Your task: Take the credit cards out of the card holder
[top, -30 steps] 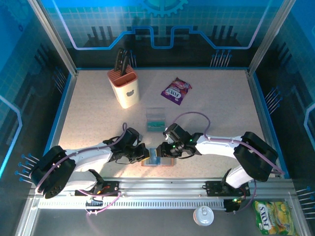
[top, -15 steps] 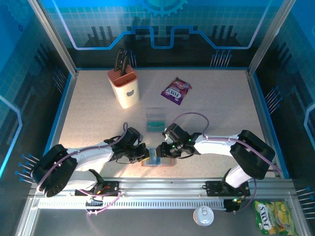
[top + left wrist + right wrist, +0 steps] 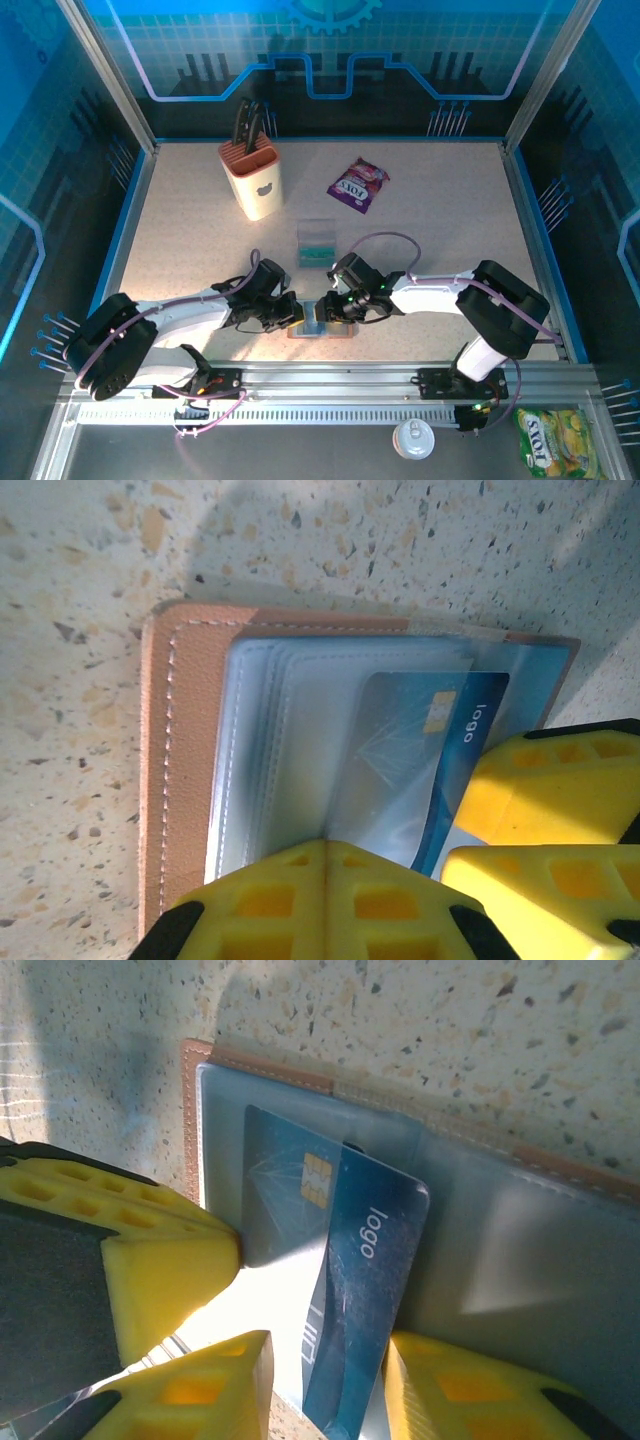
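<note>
Left fingers (image 3: pixel 270 905), pressed together, are pinning the card holder (image 3: pixel 160 780); right fingers (image 3: pixel 210 1390) are sitting spread astride the blue card (image 3: pixel 340 1220), which is lying lengthwise between them.

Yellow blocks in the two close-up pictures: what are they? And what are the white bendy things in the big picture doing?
The white bendy things are robot arms, seen by a camera up above. Each arm ends in a gripper with two yellow fingers, and each wrist carries a small camera: those give the close-ups. On the table are an open brown wallet, a knife block, a purple snack packet and a clear tray. The left gripper is shut at the wallet's edge. The right gripper has a finger on each side of a blue card that sticks out of the wallet. There is a gap on one side, so the card is not pinched yet.
</note>
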Action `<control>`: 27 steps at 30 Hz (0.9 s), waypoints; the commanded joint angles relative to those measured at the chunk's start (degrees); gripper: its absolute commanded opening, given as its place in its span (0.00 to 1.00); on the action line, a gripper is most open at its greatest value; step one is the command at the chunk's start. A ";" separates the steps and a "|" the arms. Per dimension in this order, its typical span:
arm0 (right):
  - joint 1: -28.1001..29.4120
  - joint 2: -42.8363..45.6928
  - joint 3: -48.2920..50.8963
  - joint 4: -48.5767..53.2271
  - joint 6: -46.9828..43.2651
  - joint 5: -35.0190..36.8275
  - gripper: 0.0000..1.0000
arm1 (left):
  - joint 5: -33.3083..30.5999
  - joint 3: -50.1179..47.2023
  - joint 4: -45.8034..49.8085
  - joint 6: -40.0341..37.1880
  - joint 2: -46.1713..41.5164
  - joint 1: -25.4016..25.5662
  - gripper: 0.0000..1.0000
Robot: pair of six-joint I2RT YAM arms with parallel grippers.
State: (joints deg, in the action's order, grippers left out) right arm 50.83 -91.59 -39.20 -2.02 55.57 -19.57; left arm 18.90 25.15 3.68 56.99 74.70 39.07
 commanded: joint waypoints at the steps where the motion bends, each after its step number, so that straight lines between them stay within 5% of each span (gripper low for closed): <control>1: -0.29 0.09 0.44 -1.58 0.97 -1.26 0.34 | -0.70 0.48 2.22 -0.39 0.94 0.35 0.06; 15: -0.74 2.15 2.58 -1.95 1.05 0.32 0.10 | -0.70 0.77 2.44 -0.57 1.58 0.38 0.06; 27: -3.12 6.70 4.01 2.36 -1.32 0.50 0.07 | -0.78 1.04 3.16 -0.61 1.33 0.37 0.06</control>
State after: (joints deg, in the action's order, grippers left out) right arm 48.88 -86.43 -35.77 -3.22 56.07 -20.12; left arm 18.87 25.45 3.75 56.86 75.07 39.18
